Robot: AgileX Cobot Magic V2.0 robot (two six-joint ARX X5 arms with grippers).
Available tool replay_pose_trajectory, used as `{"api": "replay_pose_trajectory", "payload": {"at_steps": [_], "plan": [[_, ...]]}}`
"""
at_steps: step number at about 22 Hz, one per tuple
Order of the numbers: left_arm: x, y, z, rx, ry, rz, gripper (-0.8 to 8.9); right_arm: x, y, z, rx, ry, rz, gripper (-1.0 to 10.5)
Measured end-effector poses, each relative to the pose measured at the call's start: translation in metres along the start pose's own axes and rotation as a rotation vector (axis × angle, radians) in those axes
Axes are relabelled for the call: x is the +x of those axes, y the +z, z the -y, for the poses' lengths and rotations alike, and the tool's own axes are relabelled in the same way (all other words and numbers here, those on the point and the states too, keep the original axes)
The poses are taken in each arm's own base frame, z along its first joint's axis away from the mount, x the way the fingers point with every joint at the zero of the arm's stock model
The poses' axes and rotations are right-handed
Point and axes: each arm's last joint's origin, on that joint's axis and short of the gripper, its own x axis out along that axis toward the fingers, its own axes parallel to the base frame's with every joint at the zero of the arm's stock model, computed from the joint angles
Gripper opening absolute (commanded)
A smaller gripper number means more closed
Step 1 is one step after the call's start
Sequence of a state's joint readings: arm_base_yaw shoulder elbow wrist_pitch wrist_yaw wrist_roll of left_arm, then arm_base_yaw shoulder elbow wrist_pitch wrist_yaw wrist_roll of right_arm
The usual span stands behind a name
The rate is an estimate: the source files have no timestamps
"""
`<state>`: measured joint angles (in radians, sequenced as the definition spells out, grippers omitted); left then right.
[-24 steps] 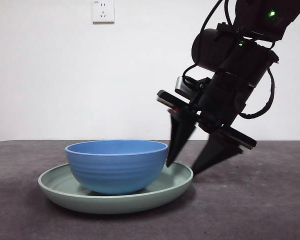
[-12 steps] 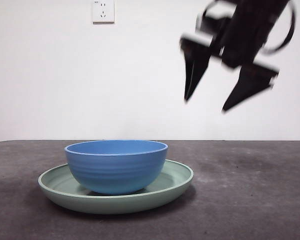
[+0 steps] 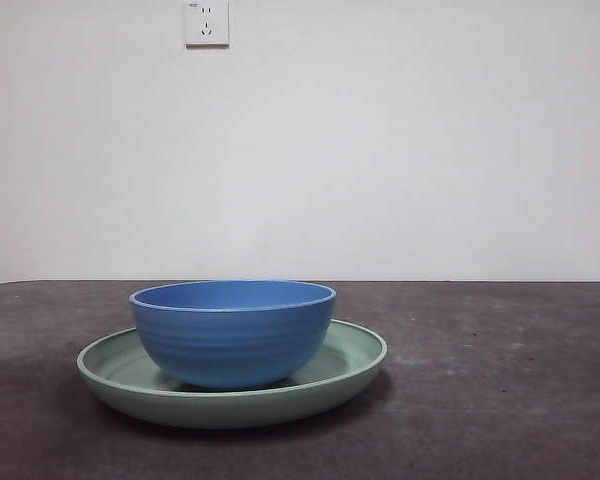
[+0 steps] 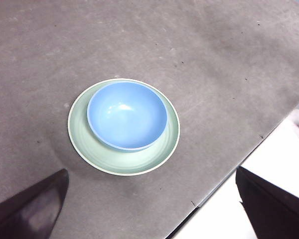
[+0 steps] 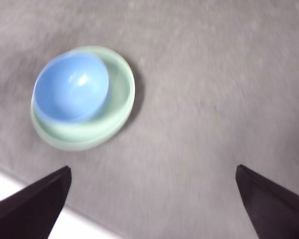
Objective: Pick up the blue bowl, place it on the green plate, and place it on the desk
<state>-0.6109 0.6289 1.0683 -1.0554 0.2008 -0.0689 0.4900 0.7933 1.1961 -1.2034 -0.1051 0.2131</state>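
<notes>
glossy round blue bowl (image 3: 232, 332) sits inside pale green shallow plate (image 3: 352, 362) on dark grey matte desk (image 3: 500, 400). left gripper (image 4: 149, 209) and right gripper (image 5: 152, 204) both high above, jaws spread wide, holding nothing.

Wide open desk (image 3: 500, 400) all around here. The only thing standing on it is the green plate (image 3: 350, 375) with the blue bowl (image 3: 230, 335) sitting inside, upright, mouth open to the top. Nothing covers the bowl from above, so the way straight down to it is free. The bowl sits off-centre on the plate, its wall close to the rim on one side in the left wrist view, and a broader strip of bare plate (image 4: 154, 152) shows on the other. The left gripper (image 4: 149, 209) and right gripper (image 5: 152, 204) both hang high with jaws spread wide, well apart from the stack. Bare tabletop lies on every side of the plate; the desk's edge (image 4: 229, 172) runs near it in the left wrist view.
</notes>
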Motion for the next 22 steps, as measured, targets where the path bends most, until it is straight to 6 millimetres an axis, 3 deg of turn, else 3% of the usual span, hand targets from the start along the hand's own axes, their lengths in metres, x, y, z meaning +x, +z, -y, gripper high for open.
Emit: {"api": "replay_pose_trajectory", "payload": {"at_steps": [5,12,13,14,15,22], "plan": [[0.000,0.000,0.000,0.000,0.000,0.000,6.53,-0.039,-0.034,0.003,-0.010,0.027,0.093,5.6],[0.000,-0.001,0.000,-0.006,0.001,-0.012,6.26,-0.049,-0.046,0.004,-0.009,0.031,0.111,5.5],[0.000,-0.001,0.000,-0.007,0.001,-0.014,4.15,-0.049,-0.046,0.004,-0.008,0.031,0.111,4.3],[0.000,-0.002,0.000,-0.003,0.001,-0.016,0.21,-0.049,-0.046,0.004,-0.004,0.032,0.110,1.3],[0.000,-0.003,0.000,-0.003,0.001,-0.027,0.57,-0.049,-0.047,0.005,-0.003,0.030,0.103,0.1],[0.000,-0.003,0.000,0.000,0.002,-0.035,0.51,-0.050,-0.042,0.004,-0.007,0.033,0.154,0.3]]}}
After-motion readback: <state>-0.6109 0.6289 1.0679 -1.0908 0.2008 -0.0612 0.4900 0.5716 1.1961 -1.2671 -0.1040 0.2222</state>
